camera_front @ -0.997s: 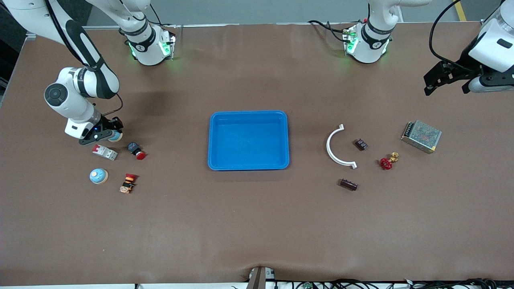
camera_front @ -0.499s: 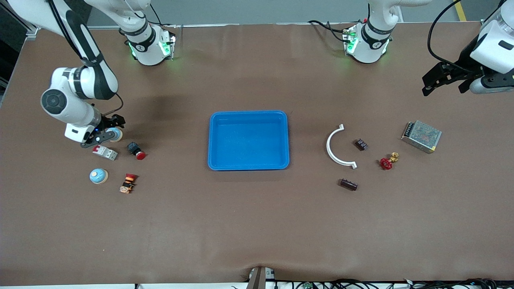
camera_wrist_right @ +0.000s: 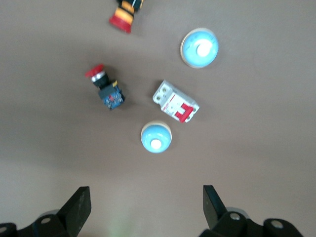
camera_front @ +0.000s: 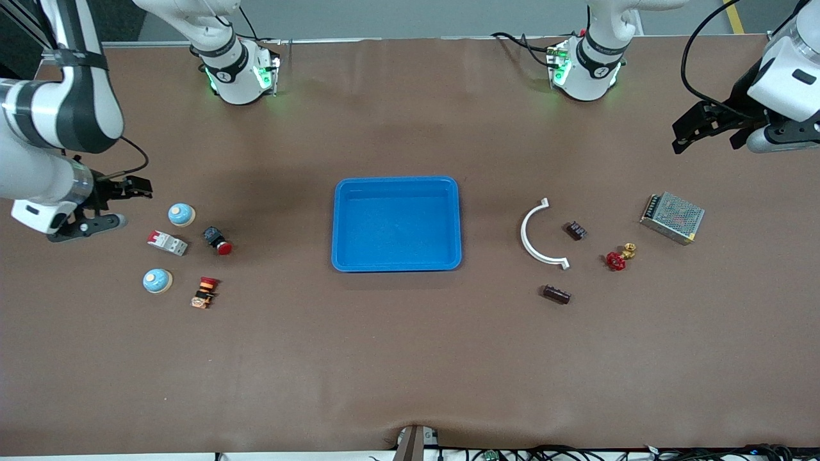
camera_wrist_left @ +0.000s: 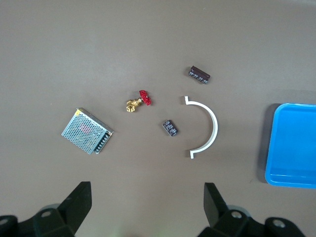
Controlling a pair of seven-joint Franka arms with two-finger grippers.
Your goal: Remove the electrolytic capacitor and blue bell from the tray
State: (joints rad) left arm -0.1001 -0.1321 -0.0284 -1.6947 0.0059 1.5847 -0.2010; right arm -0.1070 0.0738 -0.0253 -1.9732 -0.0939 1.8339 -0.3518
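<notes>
Two light blue dome bells lie toward the right arm's end of the table, one (camera_front: 181, 214) beside a breaker, the other (camera_front: 157, 280) nearer the front camera. Both show in the right wrist view, the first (camera_wrist_right: 156, 137) and the second (camera_wrist_right: 199, 47). A dark brown cylindrical capacitor (camera_front: 557, 294) lies toward the left arm's end and shows in the left wrist view (camera_wrist_left: 199, 75). A blue tray (camera_front: 339, 224) sits mid-table, empty. My right gripper (camera_front: 136, 205) (camera_wrist_right: 146, 200) is open and empty, raised beside the first bell. My left gripper (camera_front: 710, 144) is open and empty, high over the table's left-arm end (camera_wrist_left: 147, 197).
Near the bells are a white and red breaker (camera_front: 167, 242), a red push button (camera_front: 218, 241) and an emergency button (camera_front: 204, 292). Near the capacitor are a white arc (camera_front: 532, 240), a small dark component (camera_front: 575, 230), a red valve (camera_front: 617, 258) and a metal power supply (camera_front: 672, 218).
My right gripper has risen and drawn away from the bell beside the breaker, toward the right arm's end of the table. That bell stays on the table. My left gripper barely moved.
</notes>
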